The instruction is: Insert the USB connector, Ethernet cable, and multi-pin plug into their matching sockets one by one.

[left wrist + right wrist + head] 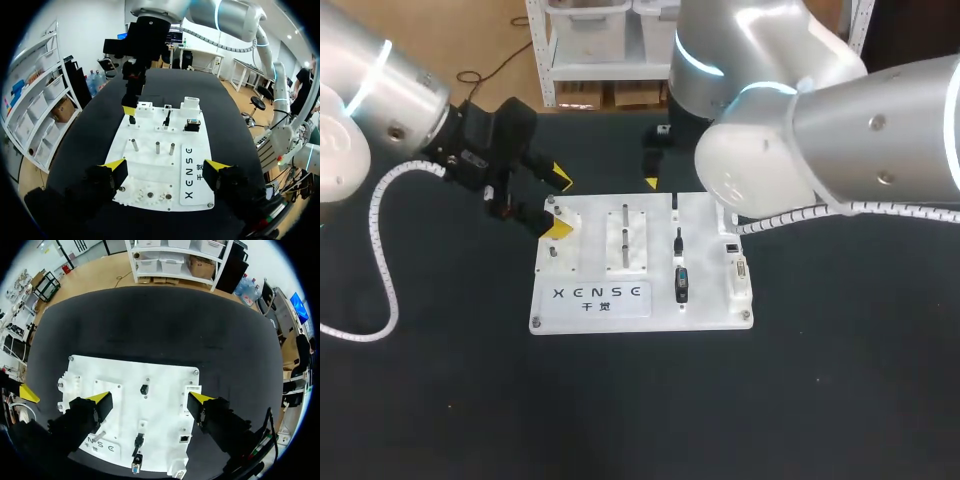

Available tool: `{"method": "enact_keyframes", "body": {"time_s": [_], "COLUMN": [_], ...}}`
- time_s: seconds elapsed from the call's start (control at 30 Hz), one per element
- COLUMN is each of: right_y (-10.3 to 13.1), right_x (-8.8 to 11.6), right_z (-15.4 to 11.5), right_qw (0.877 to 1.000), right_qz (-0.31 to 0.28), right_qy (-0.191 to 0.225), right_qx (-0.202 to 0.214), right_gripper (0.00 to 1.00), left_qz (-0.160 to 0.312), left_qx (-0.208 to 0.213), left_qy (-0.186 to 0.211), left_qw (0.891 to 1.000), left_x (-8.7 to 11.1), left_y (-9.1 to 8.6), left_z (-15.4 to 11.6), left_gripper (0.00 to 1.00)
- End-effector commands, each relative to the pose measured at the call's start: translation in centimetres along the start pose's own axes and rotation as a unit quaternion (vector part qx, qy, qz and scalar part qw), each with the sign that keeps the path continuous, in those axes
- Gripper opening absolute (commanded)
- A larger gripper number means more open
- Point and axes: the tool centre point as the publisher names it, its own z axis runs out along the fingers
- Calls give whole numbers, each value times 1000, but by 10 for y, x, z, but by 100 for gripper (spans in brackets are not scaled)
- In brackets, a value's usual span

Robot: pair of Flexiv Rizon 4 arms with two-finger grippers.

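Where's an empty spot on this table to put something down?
The biggest bare patch of black table is in front of the white board, by its lettering. More lies past the board's plug side, near my right arm. Crowded: the board's far edge, where the left tool and right tool hang open.

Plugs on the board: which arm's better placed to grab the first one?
Probably right. The right gripper, open, hangs over the far edge of the board, next to the row of plugs. The left gripper, also open, sits at the board's far left corner, away from them.
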Motion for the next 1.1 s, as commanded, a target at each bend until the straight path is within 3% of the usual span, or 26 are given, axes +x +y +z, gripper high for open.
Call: {"method": "enact_keyframes", "body": {"time_s": [0.03,0.13,0.3,0.47,0.93,0.97,1.03,1.1], "right_y": [-1,-1,-10,-13,-3,-3,-2,-2], "right_x": [4,4,3,4,4,4,4,6], "right_z": [-2,-2,12,20,32,32,34,35], "right_qw": [1000,1000,998,995,994,994,994,994], "right_qz": [1,1,47,77,65,64,61,56], "right_qy": [-5,-5,31,51,67,67,70,72], "right_qx": [0,0,39,40,49,50,55,61], "right_gripper": [100,100,100,100,100,83,65,60], "left_qz": [0,0,0,0,0,0,0,0], "left_qx": [1,1,1,1,1,1,1,1], "left_qy": [2,2,2,2,2,2,2,2], "left_qw": [1000,1000,1000,1000,1000,1000,1000,1000], "left_x": [0,0,0,0,0,0,0,0], "left_y": [1,1,1,1,1,1,1,1], "left_z": [0,0,0,0,0,0,0,0], "left_gripper": [100,100,100,100,100,100,100,100]}}
